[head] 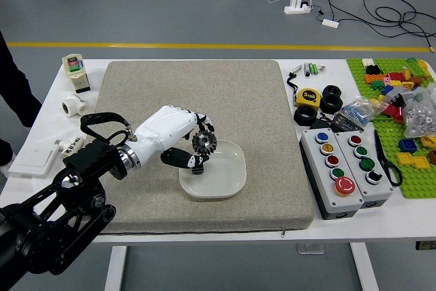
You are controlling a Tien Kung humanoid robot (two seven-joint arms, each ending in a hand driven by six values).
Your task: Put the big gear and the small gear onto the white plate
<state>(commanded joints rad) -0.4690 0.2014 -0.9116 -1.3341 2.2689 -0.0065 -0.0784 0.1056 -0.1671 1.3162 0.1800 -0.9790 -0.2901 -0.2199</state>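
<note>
- The round, dark, toothed big gear [204,142] is gripped by the bent fingers of the white-and-black left hand [167,129], over the plate's far-left part.
- The small black ridged gear [197,169], partly hidden by the hand, is held on the rounded-square white plate [228,178].
- The plate is supported by the grey fabric mat [272,168].
</note>
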